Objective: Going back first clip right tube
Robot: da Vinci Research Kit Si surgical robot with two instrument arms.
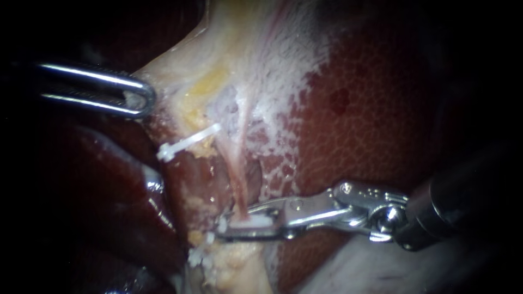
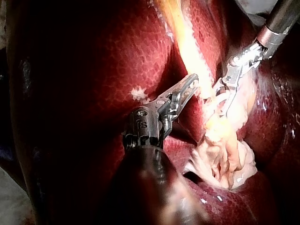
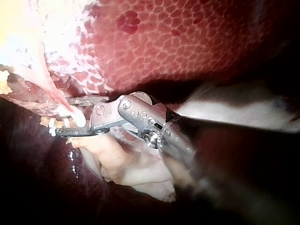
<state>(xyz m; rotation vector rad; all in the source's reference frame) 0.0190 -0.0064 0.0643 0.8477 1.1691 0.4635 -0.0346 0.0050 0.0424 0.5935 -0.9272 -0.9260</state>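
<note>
Left instrument (image 1: 143, 99) is gripping pale tissue (image 1: 180, 71), jaws closed on it. Right instrument (image 1: 233, 223) is straddling the right tube (image 1: 237, 177), jaws apart around its clip (image 1: 258, 221). If the instrument backs away crooked, a jaw could snag that clip and tear the tube.

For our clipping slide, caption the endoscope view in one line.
Left instrument holds pale tissue; right instrument meets the lower clip on a tube, another clip higher up.
</note>
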